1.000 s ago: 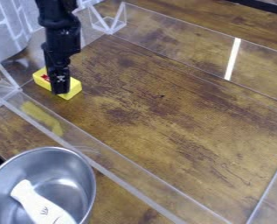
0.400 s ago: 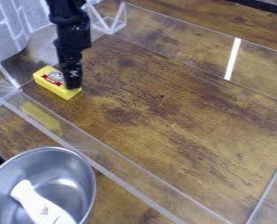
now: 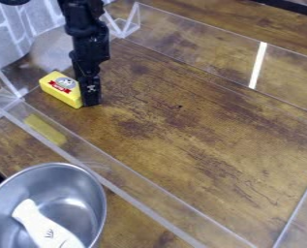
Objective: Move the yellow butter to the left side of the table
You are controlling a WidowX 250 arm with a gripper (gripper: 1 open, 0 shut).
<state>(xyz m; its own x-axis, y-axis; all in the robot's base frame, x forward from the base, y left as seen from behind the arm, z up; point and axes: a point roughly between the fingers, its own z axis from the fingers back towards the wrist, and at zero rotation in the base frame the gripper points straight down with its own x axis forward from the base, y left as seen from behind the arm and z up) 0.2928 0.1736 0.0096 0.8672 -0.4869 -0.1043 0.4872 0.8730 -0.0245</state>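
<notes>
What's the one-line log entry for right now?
gripper: closed, pointing down, just right of butter | yellow butter: flat on table, far-left corner, not held | steel bowl: outside panel

On my gripper (image 3: pixel 88 95), left of centre in the upper frame, I see a small white "X"-like mark. The yellow butter (image 3: pixel 61 87) beside it carries a round red-and-white label; I can't read its wording.

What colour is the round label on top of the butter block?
Red and white, on the bright yellow butter; seen in the only camera view.
</notes>
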